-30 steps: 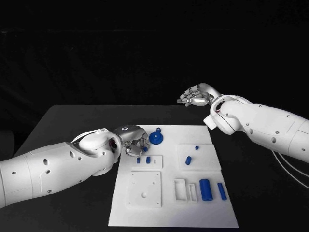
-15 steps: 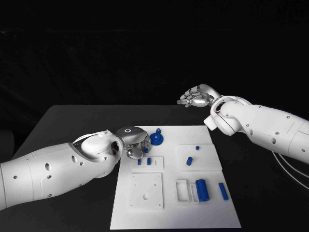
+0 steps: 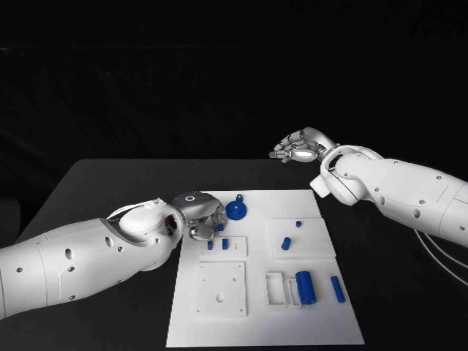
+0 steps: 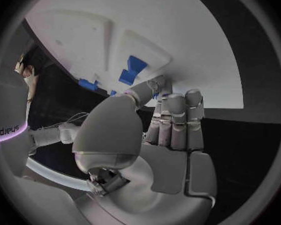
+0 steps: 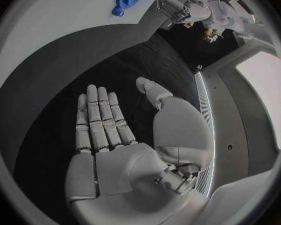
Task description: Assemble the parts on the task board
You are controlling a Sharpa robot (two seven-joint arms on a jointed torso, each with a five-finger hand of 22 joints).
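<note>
Looking down, I see my left hand [image 3: 200, 216] with fingers curled at the white board's [image 3: 264, 322] edge, grip unclear; my right hand [image 3: 297, 146] hovers flat, holding nothing.

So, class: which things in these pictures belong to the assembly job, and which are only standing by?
Job:
task board
blue gear
blue cylinder
blue pegs
left hand, over the board

Standing by:
right hand, open, off the board
black table

A robotics lab bench: black table [image 3: 107, 183]; white task board [image 3: 260, 292] with blue parts [image 3: 307, 287].
</note>
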